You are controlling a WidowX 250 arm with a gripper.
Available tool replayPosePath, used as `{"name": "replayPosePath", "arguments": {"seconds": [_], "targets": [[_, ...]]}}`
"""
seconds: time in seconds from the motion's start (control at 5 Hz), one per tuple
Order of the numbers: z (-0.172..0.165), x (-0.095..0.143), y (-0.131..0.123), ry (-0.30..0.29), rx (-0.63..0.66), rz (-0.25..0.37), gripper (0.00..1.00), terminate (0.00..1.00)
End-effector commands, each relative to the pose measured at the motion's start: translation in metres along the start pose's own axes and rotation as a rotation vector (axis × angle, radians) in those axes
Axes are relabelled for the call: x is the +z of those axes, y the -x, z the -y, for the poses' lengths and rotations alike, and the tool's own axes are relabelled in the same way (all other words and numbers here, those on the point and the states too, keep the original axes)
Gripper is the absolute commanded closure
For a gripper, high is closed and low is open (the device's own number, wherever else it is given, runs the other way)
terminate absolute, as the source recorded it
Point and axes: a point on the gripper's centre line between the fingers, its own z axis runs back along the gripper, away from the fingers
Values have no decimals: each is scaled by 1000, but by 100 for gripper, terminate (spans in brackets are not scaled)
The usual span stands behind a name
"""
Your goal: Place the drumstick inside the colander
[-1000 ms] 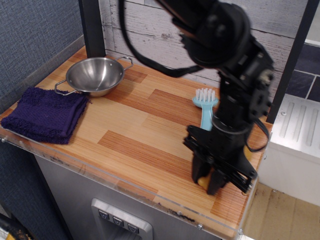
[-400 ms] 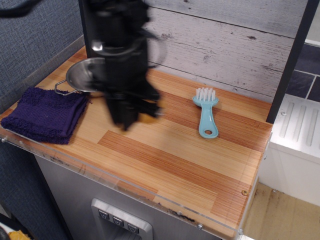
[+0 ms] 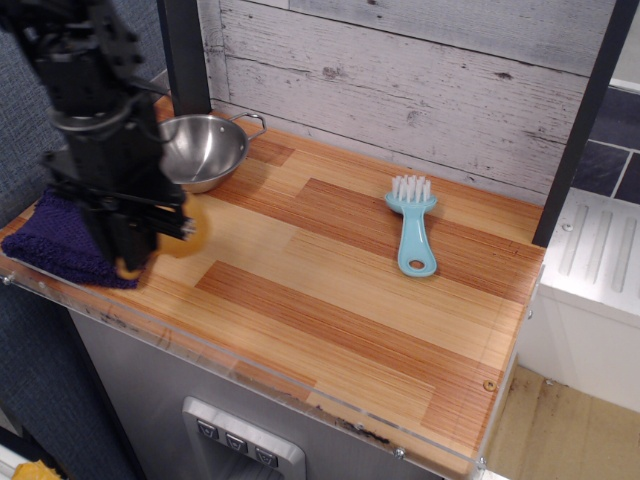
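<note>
My black gripper (image 3: 135, 255) is at the left of the table, above the front edge of the purple cloth, in front of the colander. It is shut on the golden-brown drumstick (image 3: 188, 233), whose bulbous end sticks out to the right of the fingers and hangs above the wood. The shiny steel colander (image 3: 205, 150) stands at the back left, partly hidden by my arm; one wire handle shows at its far side. It looks empty in the part that shows.
A light blue brush (image 3: 411, 228) with white bristles lies at the middle right. A dark purple cloth (image 3: 60, 245) lies at the left edge under my arm. A black post (image 3: 185, 55) stands behind the colander. The table edge runs along the front.
My gripper carried the drumstick from the front right corner leftward across the table, and now hangs over the left side by the cloth. The brush and colander have not moved.
</note>
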Motion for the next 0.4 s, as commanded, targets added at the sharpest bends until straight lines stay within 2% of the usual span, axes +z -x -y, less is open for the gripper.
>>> {"name": "replayPosePath", "arguments": {"seconds": [0.0, 0.2], "targets": [[-16, 24, -27, 39, 16, 98, 100, 0], [-12, 28, -40, 63, 9, 109, 100, 0]]}}
